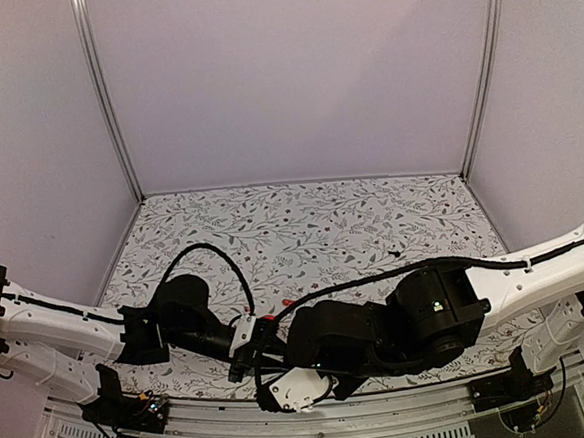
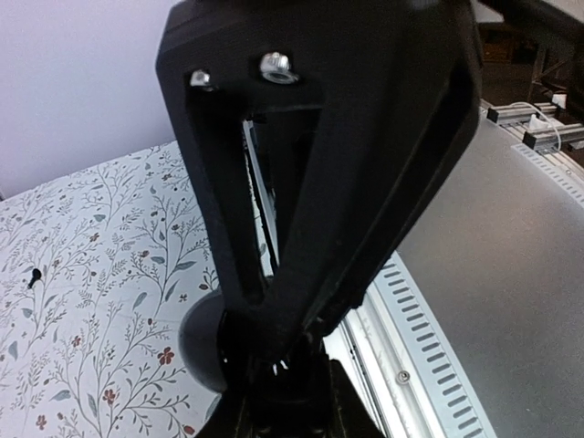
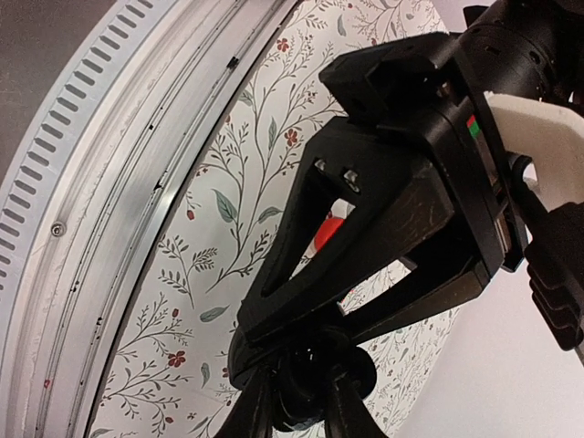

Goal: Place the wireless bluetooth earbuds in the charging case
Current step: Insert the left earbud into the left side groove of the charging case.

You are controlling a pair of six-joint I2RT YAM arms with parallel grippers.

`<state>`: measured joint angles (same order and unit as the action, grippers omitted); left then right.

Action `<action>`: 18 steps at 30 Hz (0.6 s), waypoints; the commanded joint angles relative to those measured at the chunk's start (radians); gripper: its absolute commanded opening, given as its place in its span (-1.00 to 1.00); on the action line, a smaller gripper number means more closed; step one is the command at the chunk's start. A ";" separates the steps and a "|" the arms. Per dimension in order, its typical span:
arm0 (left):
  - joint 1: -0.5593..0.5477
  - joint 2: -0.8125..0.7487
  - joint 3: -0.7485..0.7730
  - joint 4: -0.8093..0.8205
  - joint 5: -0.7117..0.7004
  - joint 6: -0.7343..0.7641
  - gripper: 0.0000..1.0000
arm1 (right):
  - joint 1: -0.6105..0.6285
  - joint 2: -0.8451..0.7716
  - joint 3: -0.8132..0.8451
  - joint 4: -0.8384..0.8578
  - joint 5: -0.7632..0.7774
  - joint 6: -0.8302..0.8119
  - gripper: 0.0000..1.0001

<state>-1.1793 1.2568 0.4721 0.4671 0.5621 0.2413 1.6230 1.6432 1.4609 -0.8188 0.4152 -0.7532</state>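
Reading left end effector [image 2: 278, 397] as all but closed, with a round black body [image 2: 203, 345] against its fingers at lower left. Can't tell if gripped. Right end effector [image 3: 301, 401] stands slightly open. Can't tell if opening or closing. Spotting red earbud [image 3: 328, 234] mid-frame in right wrist view, through left end effector's frame. Spotting tiny black earbud [image 1: 400, 255] loose on bench [image 1: 322, 217], right of centre overhead, well apart from both.

Your table [image 1: 322, 217] wears a white cloth printed with grey leafy sprigs and small red flowers. The left arm [image 1: 59, 325] and right arm [image 1: 546, 266] are white with black joints. The left gripper [image 2: 274, 365] and right gripper [image 3: 306, 383] are black. A tiny black earbud [image 1: 399, 255] lies toward three o'clock, and the walls [image 1: 292, 79] are pale lilac.
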 commanded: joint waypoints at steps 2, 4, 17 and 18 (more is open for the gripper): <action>-0.016 -0.037 -0.018 0.111 0.007 -0.028 -1.00 | 0.004 -0.017 -0.017 0.022 0.052 -0.007 -0.58; -0.015 -0.040 -0.025 0.125 0.006 -0.035 -1.00 | 0.005 -0.024 -0.017 0.032 0.060 -0.012 -0.52; 0.008 -0.054 -0.048 0.175 0.002 -0.060 -1.00 | 0.004 -0.073 -0.028 0.132 0.121 -0.035 -0.15; 0.012 -0.054 -0.051 0.181 0.002 -0.065 -1.00 | 0.005 -0.077 -0.034 0.142 0.124 -0.035 -0.14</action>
<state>-1.1740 1.2263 0.4412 0.5854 0.5346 0.1894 1.6310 1.6127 1.4471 -0.7284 0.4778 -0.7879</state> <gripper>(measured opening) 0.187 0.424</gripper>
